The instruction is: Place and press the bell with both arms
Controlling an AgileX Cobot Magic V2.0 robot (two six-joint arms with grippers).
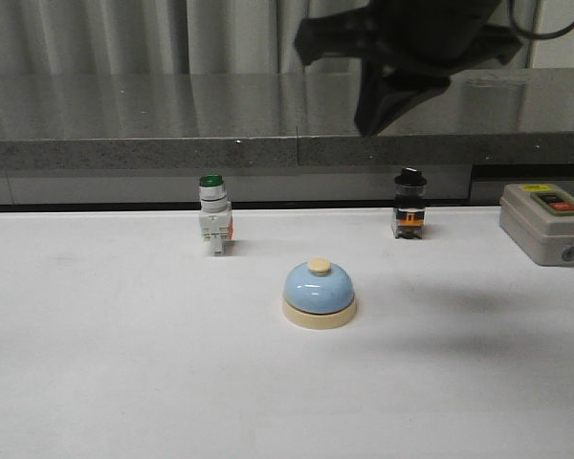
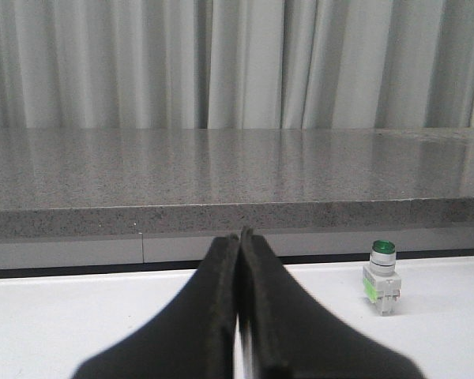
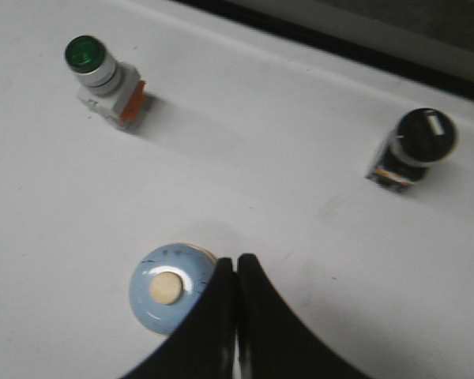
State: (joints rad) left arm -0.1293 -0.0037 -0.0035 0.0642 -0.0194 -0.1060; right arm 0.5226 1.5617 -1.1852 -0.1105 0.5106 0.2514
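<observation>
Placement seemed done: bell was set upright mid-desk. Pressing was judged left; right hand was held above it, left hand apart, both closed empty.

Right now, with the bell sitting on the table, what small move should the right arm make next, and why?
Probably lower the right claw onto the bell's cream button, shifting slightly sideways first: the claw is shut, raised above the table and offset beside the bell.
</observation>
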